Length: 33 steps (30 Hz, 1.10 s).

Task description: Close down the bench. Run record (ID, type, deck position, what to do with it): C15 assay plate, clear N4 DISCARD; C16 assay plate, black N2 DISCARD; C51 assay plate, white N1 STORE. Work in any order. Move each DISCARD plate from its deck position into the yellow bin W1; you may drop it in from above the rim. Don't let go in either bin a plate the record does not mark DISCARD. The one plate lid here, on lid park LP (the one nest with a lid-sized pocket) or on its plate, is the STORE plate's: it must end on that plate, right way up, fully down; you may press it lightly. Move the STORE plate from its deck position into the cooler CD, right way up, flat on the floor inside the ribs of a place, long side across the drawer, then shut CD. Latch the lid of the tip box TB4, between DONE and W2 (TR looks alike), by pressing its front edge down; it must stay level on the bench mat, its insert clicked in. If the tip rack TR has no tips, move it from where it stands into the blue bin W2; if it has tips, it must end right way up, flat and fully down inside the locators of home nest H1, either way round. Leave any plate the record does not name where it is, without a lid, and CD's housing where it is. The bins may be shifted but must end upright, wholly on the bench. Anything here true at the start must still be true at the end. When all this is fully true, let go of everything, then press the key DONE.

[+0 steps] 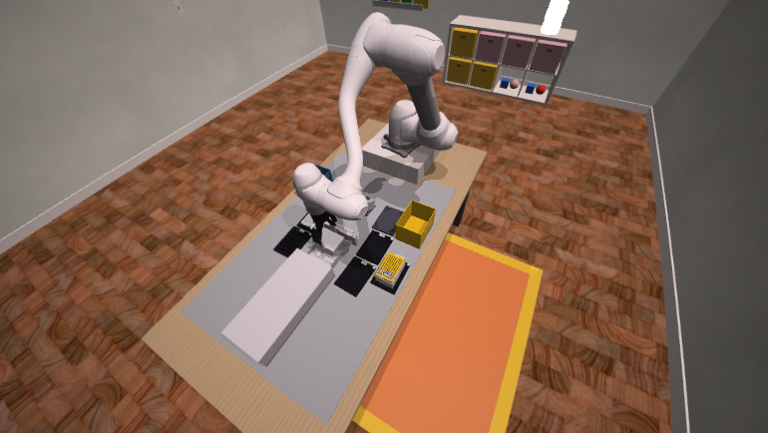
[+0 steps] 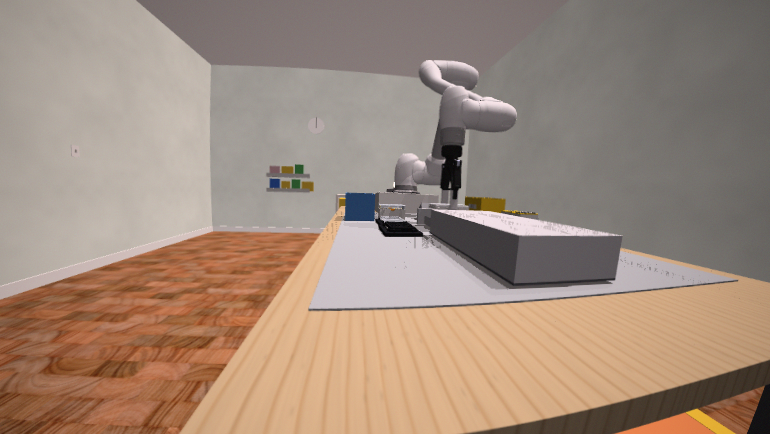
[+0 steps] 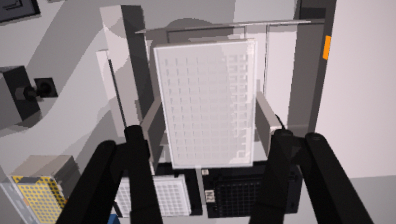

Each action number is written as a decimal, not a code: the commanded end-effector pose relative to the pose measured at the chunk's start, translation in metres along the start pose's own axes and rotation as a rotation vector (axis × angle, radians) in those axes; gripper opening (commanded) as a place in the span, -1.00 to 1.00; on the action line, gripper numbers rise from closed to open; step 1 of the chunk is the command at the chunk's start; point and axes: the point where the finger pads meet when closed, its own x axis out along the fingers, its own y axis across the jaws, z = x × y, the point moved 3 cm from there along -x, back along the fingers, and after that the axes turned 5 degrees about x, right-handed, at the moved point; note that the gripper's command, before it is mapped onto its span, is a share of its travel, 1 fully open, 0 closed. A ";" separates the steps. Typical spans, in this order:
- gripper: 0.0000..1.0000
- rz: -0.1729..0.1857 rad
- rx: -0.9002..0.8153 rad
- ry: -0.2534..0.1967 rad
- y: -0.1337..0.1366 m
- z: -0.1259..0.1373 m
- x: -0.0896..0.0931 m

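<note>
My gripper [image 3: 209, 106] is shut on the white assay plate [image 3: 202, 102], which looks covered by its pale lid, gripped by the long sides. In the wrist view it hangs over the open drawer [image 3: 280, 65] of the cooler CD [image 1: 279, 306]. In the top view the gripper [image 1: 321, 230] is low over the drawer [image 1: 334, 242] at the cooler's far end. In the exterior view the gripper [image 2: 450, 180] stands just behind the cooler [image 2: 523, 242]. The yellow bin W1 [image 1: 415, 222] is to the right. A black plate [image 3: 245, 192] lies below the fingers.
A tip rack with a yellow top [image 1: 389, 266] sits near the bench's right edge, and black nests [image 1: 371, 247] lie beside it. The blue bin [image 2: 360, 206] stands at the far left. Another yellow-topped box [image 3: 40, 192] and a dark block [image 3: 17, 92] show left in the wrist view.
</note>
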 end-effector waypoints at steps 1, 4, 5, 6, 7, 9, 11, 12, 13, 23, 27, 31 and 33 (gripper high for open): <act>-1.00 -0.002 0.000 0.001 -0.002 -0.001 0.008; -1.00 -0.002 0.000 0.001 -0.002 -0.001 0.010; -1.00 -0.002 0.000 0.001 -0.002 -0.001 0.011; -1.00 -0.002 0.000 0.001 -0.002 -0.002 0.012; -1.00 -0.002 0.000 0.001 -0.002 -0.002 0.014; -1.00 -0.002 0.000 0.001 -0.002 -0.002 0.016; -1.00 -0.002 0.000 0.001 -0.002 -0.002 0.019; -1.00 -0.002 0.000 0.001 -0.002 -0.002 0.020; -1.00 -0.002 0.000 0.001 -0.002 -0.002 0.022; -1.00 -0.002 0.000 0.001 -0.002 -0.003 0.032; -1.00 -0.002 0.000 0.001 -0.002 -0.004 0.038; -1.00 -0.002 0.000 0.001 -0.002 -0.004 0.043; -1.00 -0.002 0.000 0.001 -0.002 -0.004 0.046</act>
